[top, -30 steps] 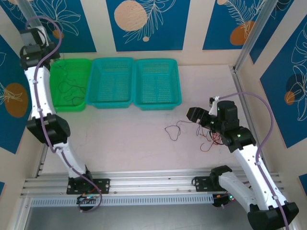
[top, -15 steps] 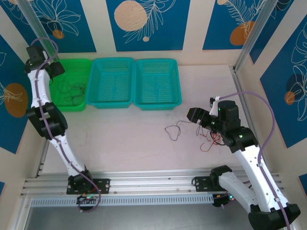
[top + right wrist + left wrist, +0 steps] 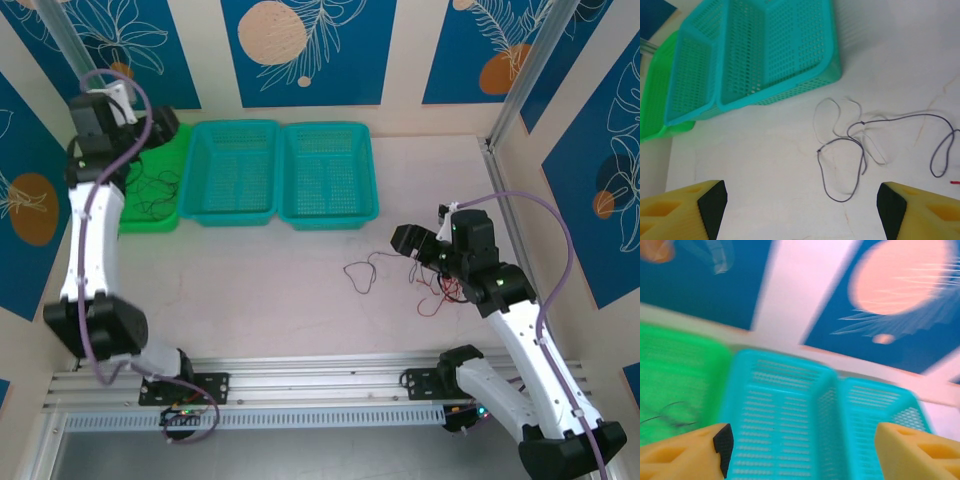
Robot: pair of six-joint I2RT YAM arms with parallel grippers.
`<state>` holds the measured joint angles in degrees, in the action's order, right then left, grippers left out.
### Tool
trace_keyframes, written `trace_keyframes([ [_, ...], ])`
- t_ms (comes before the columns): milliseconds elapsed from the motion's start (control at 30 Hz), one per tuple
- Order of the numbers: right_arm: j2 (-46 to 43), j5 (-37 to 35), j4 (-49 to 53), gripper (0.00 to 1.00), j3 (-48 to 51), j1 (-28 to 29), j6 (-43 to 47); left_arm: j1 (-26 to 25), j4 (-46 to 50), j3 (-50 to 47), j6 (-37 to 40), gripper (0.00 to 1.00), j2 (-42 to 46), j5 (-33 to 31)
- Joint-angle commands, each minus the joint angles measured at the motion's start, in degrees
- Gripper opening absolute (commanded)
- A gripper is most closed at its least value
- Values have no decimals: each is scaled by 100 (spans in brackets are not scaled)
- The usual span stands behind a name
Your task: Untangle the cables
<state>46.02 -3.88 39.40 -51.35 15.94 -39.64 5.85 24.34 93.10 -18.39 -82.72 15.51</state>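
Note:
The cables lie in two places. Thin dark ones (image 3: pixel 150 188) are curled in the green basket (image 3: pixel 135 215), and one dark strand (image 3: pixel 665 416) appears blurred in the left wrist view. On the table lie a dark loop (image 3: pixel 360 272) and red wires (image 3: pixel 445 290). From the right wrist I see that dark loop (image 3: pixel 845 165) crossed with a whitish cable (image 3: pixel 840 117). My left gripper (image 3: pixel 160 128) hangs open above the green basket's far edge, empty (image 3: pixel 800 455). My right gripper (image 3: pixel 398 240) hovers open over the table tangle, touching nothing (image 3: pixel 800 210).
Two teal baskets (image 3: pixel 235 170) (image 3: pixel 328 172) stand side by side to the right of the green one, both without cables. Walls close in the table at the back and right. A metal rail (image 3: pixel 300 375) runs along the near edge.
My left gripper went from shut to open, and the left arm swung right and bent more, its elbow drawing back toward the near rail. The right arm and the table cables stayed still.

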Motion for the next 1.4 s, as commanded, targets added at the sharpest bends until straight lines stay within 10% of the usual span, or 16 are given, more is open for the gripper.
trace_keyframes([
  [0, 171, -169, 347, 81, 95, -31, -152, -712, -783, -935, -256, 74, 805, -27],
  [267, 488, -438, 551, 82, 412, -204, -598, -3607, -1157, -2618, -627, 72, 1904, -830],
  [600, 604, -359, 560, 82, 589, -358, -791, -6238, -3068, -4498, -2316, 69, 677, -1682],
  [1167, 55, -434, 761, 82, 883, -476, -692, -6473, -4118, -3861, -3232, 66, -2217, -1765],
  [1367, 30, -595, 910, 82, 872, -497, -815, -6474, -4183, -3567, -3314, 30, -2631, -1539],
])
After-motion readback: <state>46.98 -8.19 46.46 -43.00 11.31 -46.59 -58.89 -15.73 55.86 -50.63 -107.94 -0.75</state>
